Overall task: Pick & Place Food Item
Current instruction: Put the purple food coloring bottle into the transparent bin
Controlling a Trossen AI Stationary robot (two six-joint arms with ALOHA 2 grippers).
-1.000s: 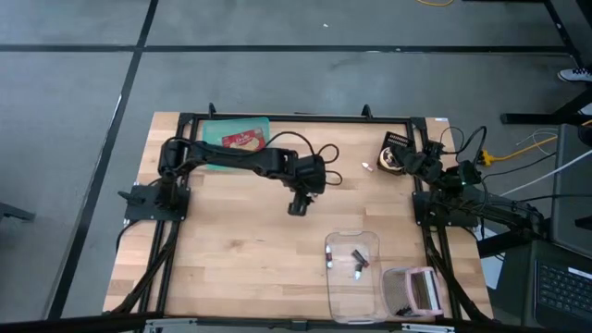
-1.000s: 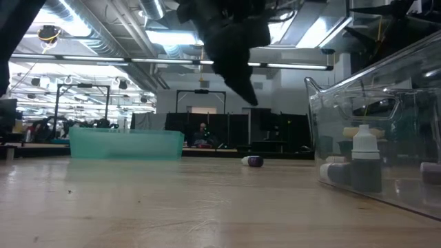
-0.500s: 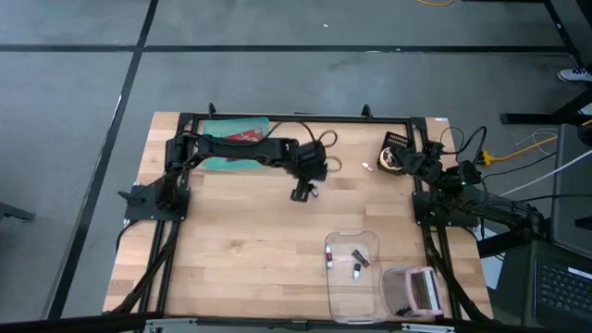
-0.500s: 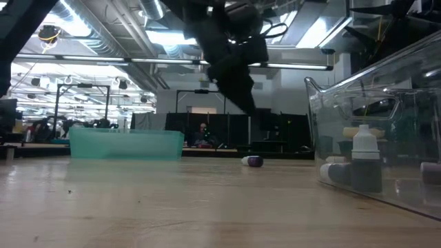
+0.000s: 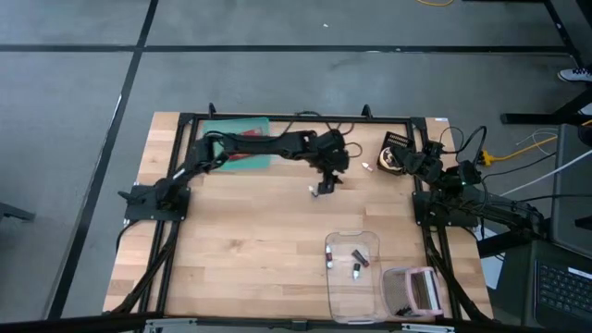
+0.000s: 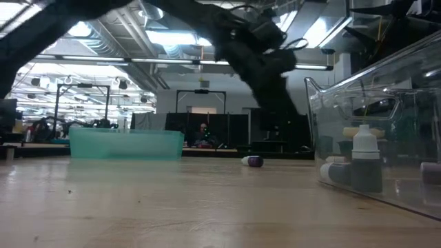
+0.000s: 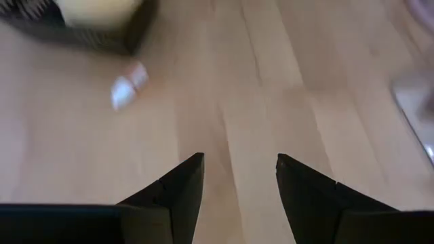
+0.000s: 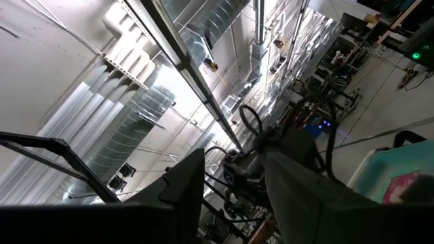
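Left wrist view, left claw [image 7: 236, 177] open, empty, above table [image 7: 271, 81]

Robotics lab, exposed ceiling ducts [image 8: 146, 129], strip lights [image 6: 172, 38], rows of workbenches [image 6: 41, 134] behind

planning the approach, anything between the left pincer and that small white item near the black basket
Nothing: only bare wooden tabletop lies between the open left pincer and the small white item, as the left wrist view shows.
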